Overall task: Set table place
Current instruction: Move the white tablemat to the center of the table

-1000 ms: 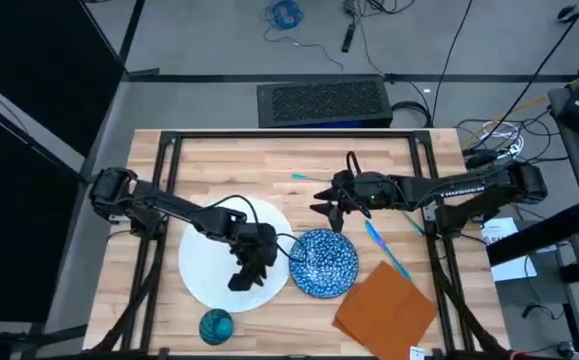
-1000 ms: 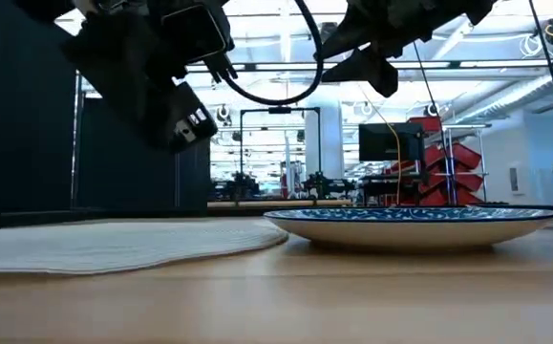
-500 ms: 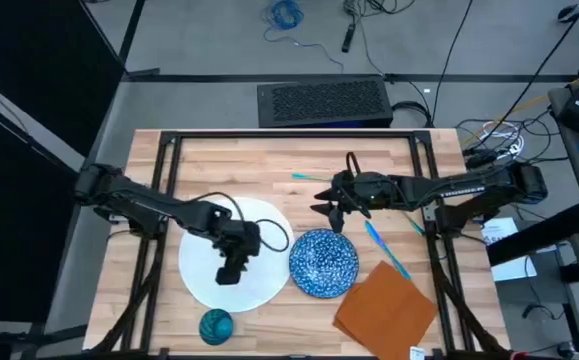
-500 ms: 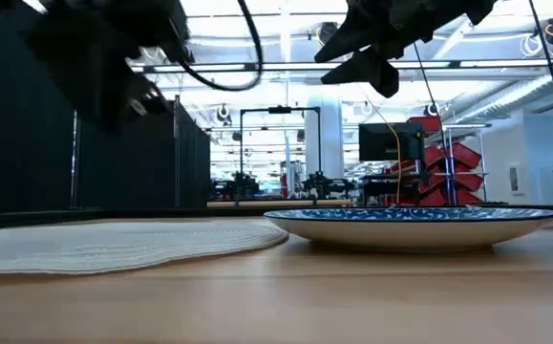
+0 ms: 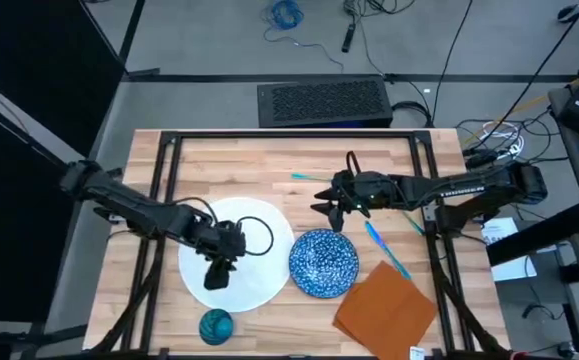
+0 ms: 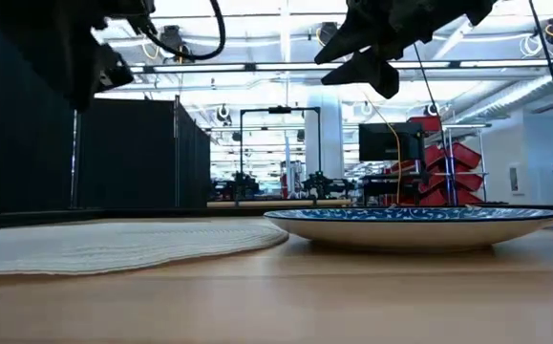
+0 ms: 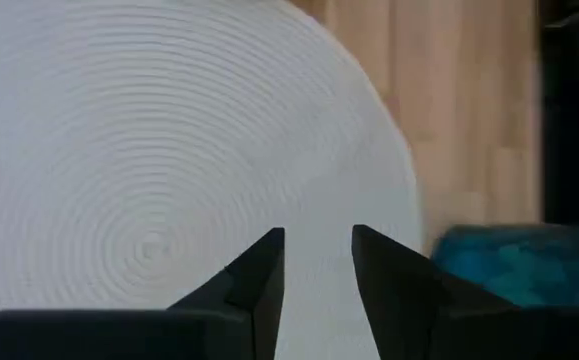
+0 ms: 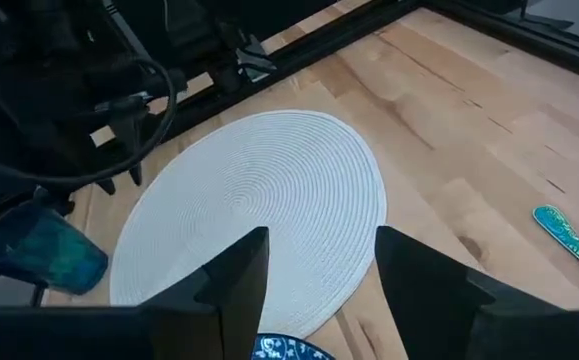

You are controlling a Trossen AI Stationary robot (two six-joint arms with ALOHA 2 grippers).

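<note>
The white round placemat lies flat on the table, left of centre. To its right the blue speckled bowl rests on its base. The small teal cup stands near the front edge, and the orange-brown napkin lies at the front right. A teal piece of cutlery lies right of the bowl, another farther back. My left gripper hovers open over the placemat, holding nothing. My right gripper hangs open above the table, behind the bowl.
Black frame bars run across the table on both sides and along its far edge. In the low view the bowl and the placemat lie side by side, with both arms high above them. Bare wood shows at the far middle.
My left gripper has drawn away from the bowl's left side, moving toward the table's left edge across the placemat and rising. The bowl and placemat have stayed where they were.
</note>
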